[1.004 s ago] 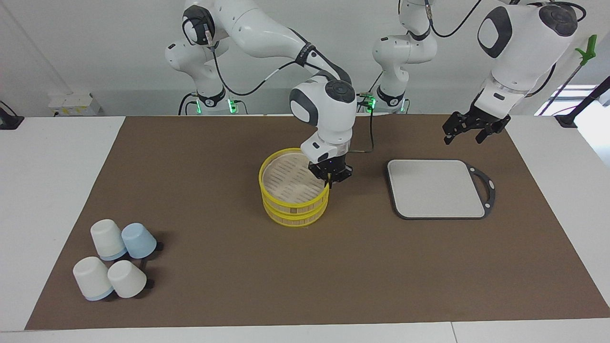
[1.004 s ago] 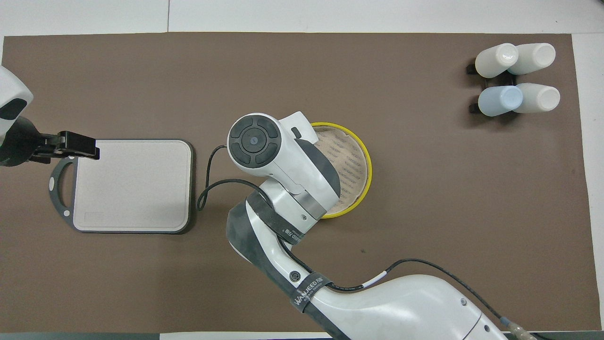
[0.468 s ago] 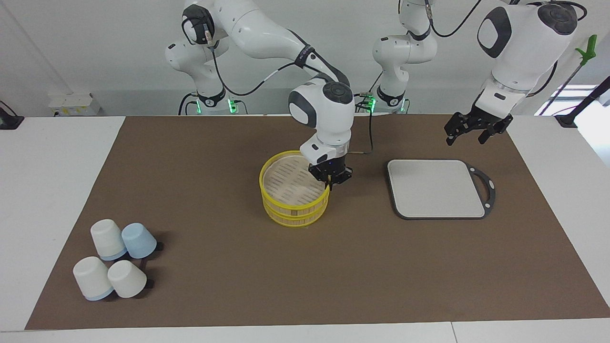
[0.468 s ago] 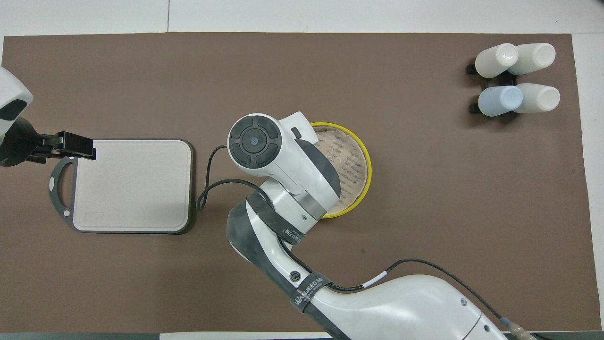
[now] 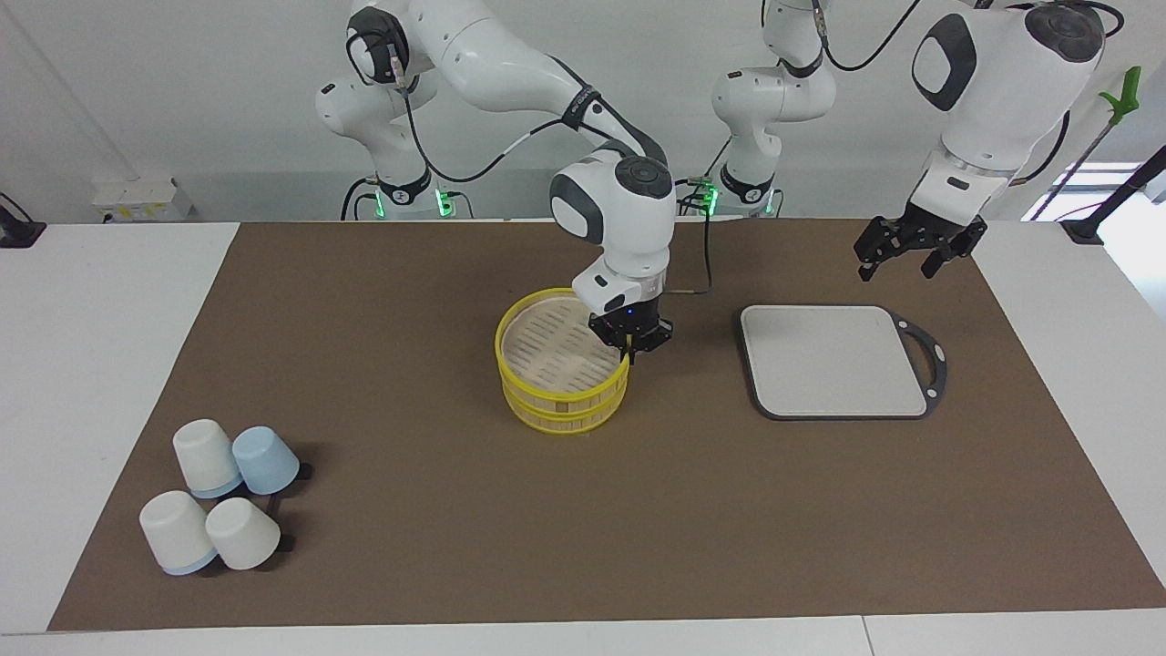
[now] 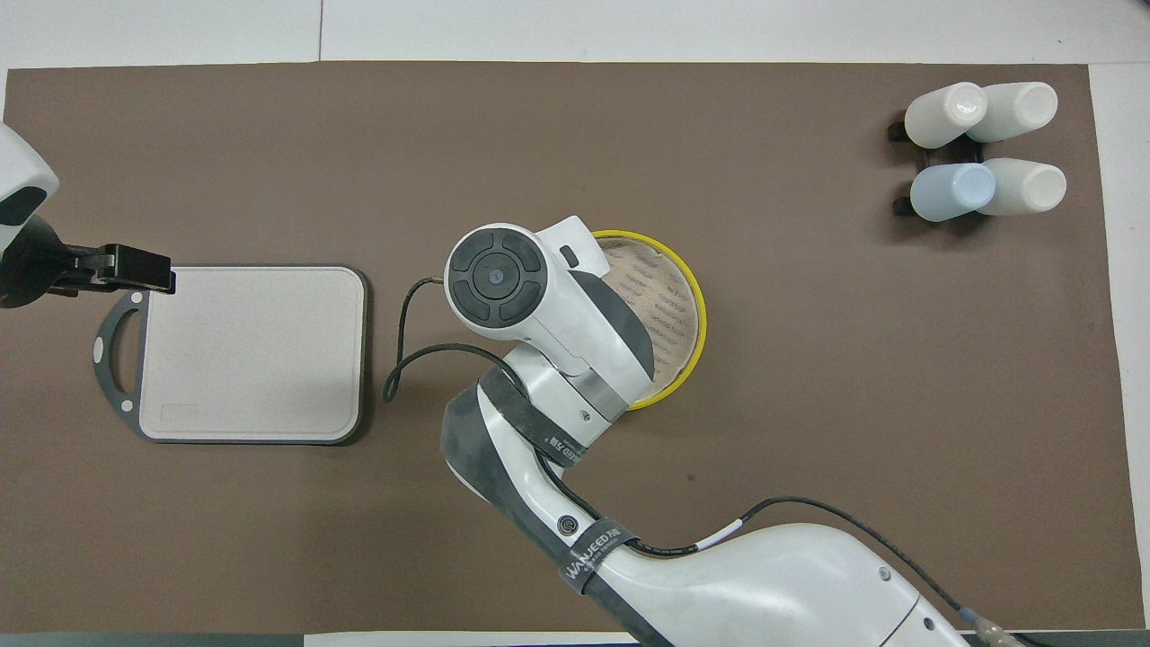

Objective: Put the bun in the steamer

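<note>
Bun unseen, steamer (image 5: 500,348) at frame centre looks empty, task undone; right gripper (image 5: 629,346) at its rim, grip unclear; left gripper (image 5: 915,256) waits open.

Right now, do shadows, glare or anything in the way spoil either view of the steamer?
Facing view: even light, no glare; the steamer shows clearly, with the right gripper at its rim; the cups cast short soft shadows. Overhead view: the right arm covers part of the steamer and hides the gripper; no bun shows in either view.
</note>
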